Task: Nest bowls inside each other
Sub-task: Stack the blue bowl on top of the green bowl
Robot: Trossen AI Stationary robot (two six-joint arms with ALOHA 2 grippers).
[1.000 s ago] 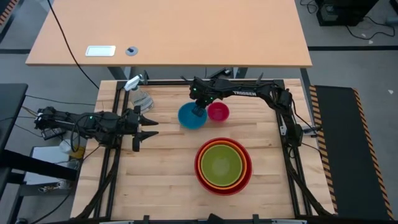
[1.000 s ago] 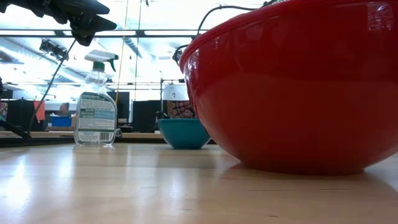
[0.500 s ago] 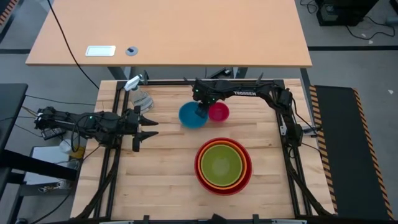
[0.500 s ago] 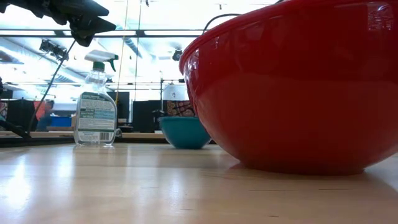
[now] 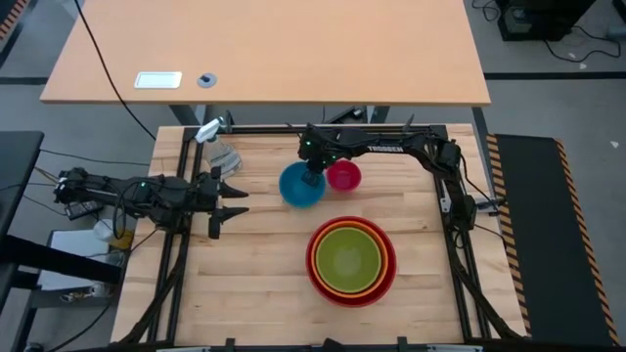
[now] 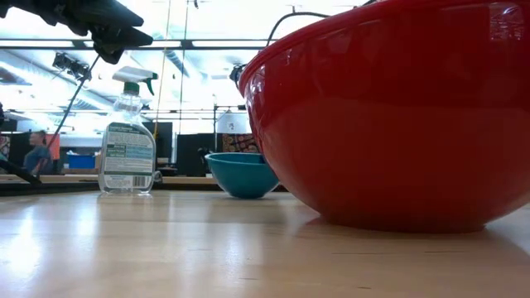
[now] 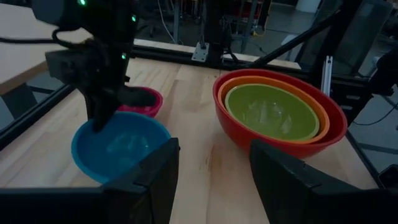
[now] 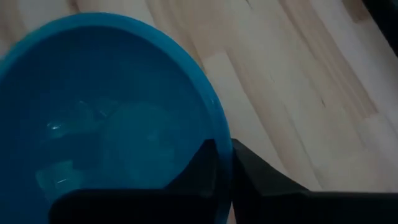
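Note:
The blue bowl (image 5: 298,187) sits near the table's far middle, with the small pink bowl (image 5: 344,176) just to its right. My right gripper (image 5: 313,177) reaches down between the two and is shut on the blue bowl's rim. Toward the near edge stands the red bowl (image 5: 318,277), with the orange bowl (image 5: 384,256) and the green bowl (image 5: 348,257) nested inside it. My left gripper (image 5: 235,200) hovers open at the table's left side, holding nothing. My right gripper pinches the blue bowl's rim (image 8: 219,134) on the side next to the pink bowl. One finger (image 8: 198,167) is inside the bowl and the other (image 8: 264,177) is outside. The fingers slant down from the table's far right. The bowl's base (image 6: 242,194) rests on the table.
A clear spray bottle (image 5: 217,143) stands at the far left corner of the work table. Bare wood lies between the blue bowl and the nested stack, and to the stack's left. A larger desk (image 5: 264,49) stands beyond the far edge.
The blue bowl has shifted a little toward the table's left, and in the low view its rim stands slightly higher on that side. My right gripper has stayed at the bowl's rim.

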